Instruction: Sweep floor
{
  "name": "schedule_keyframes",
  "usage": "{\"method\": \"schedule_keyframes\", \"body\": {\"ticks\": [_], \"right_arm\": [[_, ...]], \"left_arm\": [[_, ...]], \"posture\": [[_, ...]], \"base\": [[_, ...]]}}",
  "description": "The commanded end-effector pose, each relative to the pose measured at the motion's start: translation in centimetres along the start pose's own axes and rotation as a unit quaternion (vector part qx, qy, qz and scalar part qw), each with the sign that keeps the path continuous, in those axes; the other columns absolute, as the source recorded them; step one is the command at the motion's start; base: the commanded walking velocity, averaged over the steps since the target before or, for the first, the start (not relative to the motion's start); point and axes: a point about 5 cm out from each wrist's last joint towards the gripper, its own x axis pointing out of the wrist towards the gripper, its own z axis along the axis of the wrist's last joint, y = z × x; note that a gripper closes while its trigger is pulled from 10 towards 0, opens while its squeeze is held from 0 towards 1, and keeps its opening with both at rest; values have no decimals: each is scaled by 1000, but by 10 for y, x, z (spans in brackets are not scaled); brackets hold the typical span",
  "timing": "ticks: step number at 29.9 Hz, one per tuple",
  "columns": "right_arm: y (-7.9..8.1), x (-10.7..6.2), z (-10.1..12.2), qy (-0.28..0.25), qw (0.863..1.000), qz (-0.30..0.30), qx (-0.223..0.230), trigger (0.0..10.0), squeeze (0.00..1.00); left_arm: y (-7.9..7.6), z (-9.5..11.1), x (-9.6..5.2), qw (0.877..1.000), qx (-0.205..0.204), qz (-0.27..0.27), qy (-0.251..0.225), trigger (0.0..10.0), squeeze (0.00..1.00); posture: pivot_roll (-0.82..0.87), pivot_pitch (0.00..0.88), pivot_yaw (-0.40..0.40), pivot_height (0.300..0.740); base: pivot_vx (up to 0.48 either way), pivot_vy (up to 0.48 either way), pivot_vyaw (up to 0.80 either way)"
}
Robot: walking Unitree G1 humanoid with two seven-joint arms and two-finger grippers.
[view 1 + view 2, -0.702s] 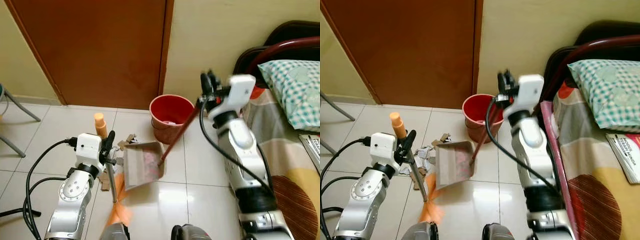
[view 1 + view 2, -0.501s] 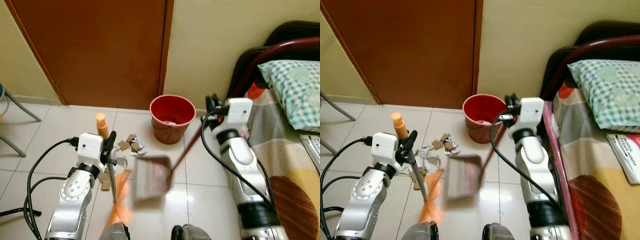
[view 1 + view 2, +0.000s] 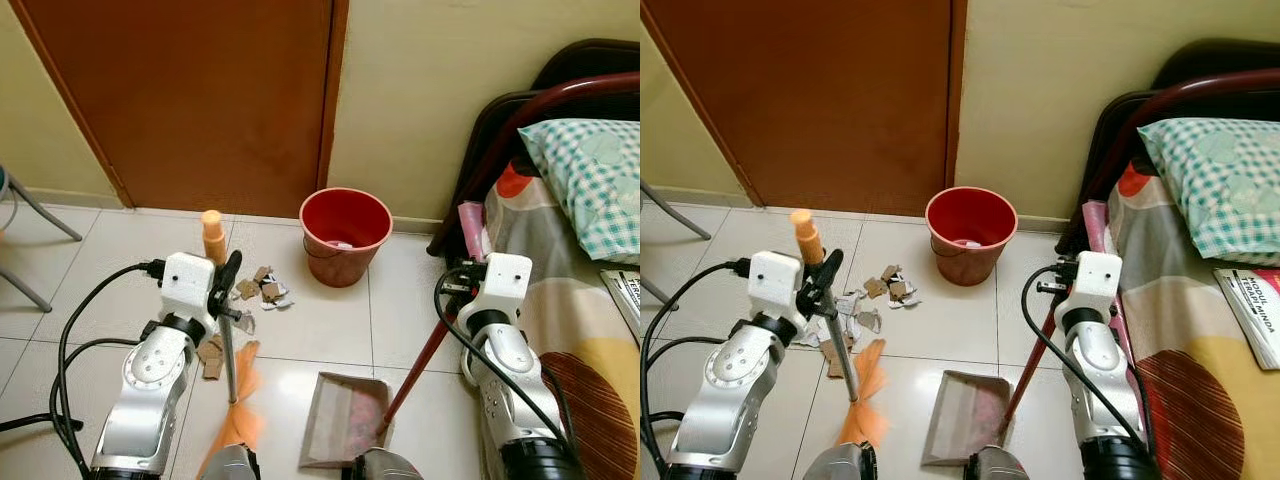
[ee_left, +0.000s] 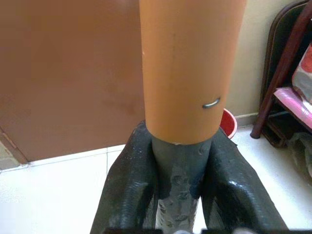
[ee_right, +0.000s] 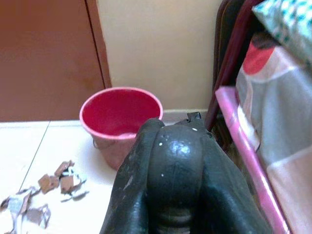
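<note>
Your scraps of cardboard and paper (image 3: 240,305) lie on the tiled floor (image 3: 320,310), scattered between the broom and the red bucket (image 3: 344,235), with a few pieces just beside the broom's shaft. They sit ahead of the dustpan (image 3: 344,420), toward the door (image 3: 190,100), and apart from its mouth.

Your left gripper (image 3: 226,290) is clamped on the broom handle (image 4: 183,78); the wrist view shows both black fingers (image 4: 129,190) pressed to the grey shaft just under the orange grip. The broom stands nearly upright, its orange bristles (image 3: 240,420) on the tile nearer you than most of the litter.

Your right gripper (image 3: 450,290) is closed round the top of the dustpan's red pole (image 3: 410,375), which slants down and leftward to the pan resting flat near your feet. The bed (image 3: 580,250) stands close on that arm's right.

What matters for the next stroke, as I judge it: the litter lies forward and left of the pan, so the broom, on the nearer arm, needs to reach beyond the pieces and draw them back and rightward toward the pan's open edge. No debris seems to lie in the pan yet, and the heap is not cleared.
</note>
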Motion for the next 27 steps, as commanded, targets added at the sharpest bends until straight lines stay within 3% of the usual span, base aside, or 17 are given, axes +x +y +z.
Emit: {"method": "schedule_keyframes", "body": {"ticks": [1, 7, 11, 13, 16, 18, 26, 27], "right_arm": [[0, 2, 4, -11, 1000, 3, -2, 10000, 0], [1, 14, 10, -19, 1000, -16, 7, 10000, 0], [-4, 13, 3, 29, 999, -28, -20, 10000, 0], [-10, 3, -13, 96, 994, -34, -35, 10000, 0], [-16, -14, -22, 130, 990, -39, -39, 10000, 0], [-23, -35, -29, 161, 985, -36, -58, 10000, 0], [-32, -75, -31, 225, 971, -40, -73, 10000, 0], [-31, -84, -29, 238, 968, -18, -77, 10000, 0]], "left_arm": [[-2, 30, 6, 998, 29, -3, -63, 10000, 0], [14, 51, 7, 990, 73, 50, -107, 10000, 0], [24, 59, 5, 987, 77, 75, -116, 10000, 0], [28, 64, 3, 986, 82, 81, -121, 10000, 0], [30, 67, 1, 985, 83, 84, -124, 10000, 0], [31, 66, 1, 985, 85, 86, -123, 10000, 0], [28, 63, 1, 987, 82, 81, -115, 10000, 0], [28, 63, 1, 987, 81, 80, -115, 10000, 0]], "posture": [[47, 115, -35, 740], [51, 111, -37, 740], [51, 111, -37, 740], [69, 113, -51, 740], [70, 115, -58, 740], [64, 117, -57, 740], [48, 121, -56, 740], [46, 125, -59, 740]], "base": [[0, 0, 0], [0, 0, 0], [0, 0, 0], [0, 0, 0], [0, 0, 0], [0, 0, 0], [0, 0, 0], [0, 0, 0]]}}
